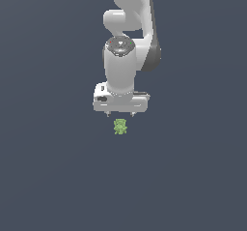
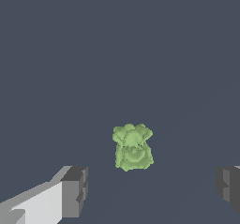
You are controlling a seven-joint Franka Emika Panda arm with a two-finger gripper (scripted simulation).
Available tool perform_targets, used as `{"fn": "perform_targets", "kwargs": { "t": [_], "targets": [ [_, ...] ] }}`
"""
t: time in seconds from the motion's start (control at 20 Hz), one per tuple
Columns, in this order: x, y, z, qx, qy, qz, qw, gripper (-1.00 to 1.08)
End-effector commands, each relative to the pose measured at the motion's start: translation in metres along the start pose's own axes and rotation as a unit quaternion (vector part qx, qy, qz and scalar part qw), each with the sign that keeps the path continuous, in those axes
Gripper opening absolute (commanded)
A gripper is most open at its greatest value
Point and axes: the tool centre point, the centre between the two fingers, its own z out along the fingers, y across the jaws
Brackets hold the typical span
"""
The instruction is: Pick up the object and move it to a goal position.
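Flat dark slate-blue ground (image 1: pixel 53 177), matte, featureless, no seams. No readable writing or logos anywhere. White glossy Panda arm (image 1: pixel 126 56), rounded casings, grey joint trim, pointing down. Pincer (image 1: pixel 120 114) spread wide, holding nothing; blocky dark-grey fingertips (image 2: pixel 75 190) far apart in the wrist view. Object (image 1: pixel 120 127): tiny light-green lumpy bear-like figurine, rounded bumps, at 6 o'clock from the pincer in the exterior view, near, not touching.

Figurine (image 1: pixel 120 127) below gripper (image 1: pixel 120 114), between fingers (image 2: pixel 75 190).
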Motion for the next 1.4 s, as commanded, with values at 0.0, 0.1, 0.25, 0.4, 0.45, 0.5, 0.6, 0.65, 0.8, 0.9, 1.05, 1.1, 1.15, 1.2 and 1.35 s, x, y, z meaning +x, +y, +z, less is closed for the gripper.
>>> {"fn": "perform_targets", "kwargs": {
  "t": [0.0,0.1,0.25,0.4,0.45,0.5,0.6,0.65,0.8,0.9,1.05,1.1,1.15,1.2,1.35],
  "targets": [
    [0.0,0.0,0.0,0.0,0.0,0.0,1.0,1.0],
    [-0.001,0.002,0.0,-0.001,-0.001,0.002,1.0,1.0],
    [-0.005,0.015,0.002,-0.005,-0.008,0.01,0.9999,1.0],
    [-0.01,0.029,0.004,-0.01,-0.016,0.02,0.9996,1.0],
    [-0.011,0.031,0.004,-0.01,-0.018,0.021,0.9996,1.0],
    [-0.012,0.033,0.004,-0.011,-0.019,0.022,0.9995,1.0],
    [-0.011,0.031,0.004,-0.01,-0.018,0.021,0.9996,1.0],
    [-0.011,0.031,0.004,-0.01,-0.018,0.021,0.9996,1.0],
    [-0.011,0.03,0.008,-0.01,-0.017,0.018,0.9996,1.0],
    [-0.012,0.029,0.013,-0.009,-0.016,0.014,0.9997,1.0],
    [-0.013,0.025,0.023,-0.006,-0.015,0.005,0.9999,1.0],
    [-0.013,0.024,0.027,-0.005,-0.014,0.001,0.9999,1.0],
    [-0.014,0.022,0.032,-0.004,-0.013,-0.003,0.9999,1.0],
    [-0.014,0.02,0.038,-0.003,-0.012,-0.007,0.9999,1.0],
    [-0.017,0.014,0.055,0.001,-0.009,-0.023,0.9997,1.0]
  ]
}}
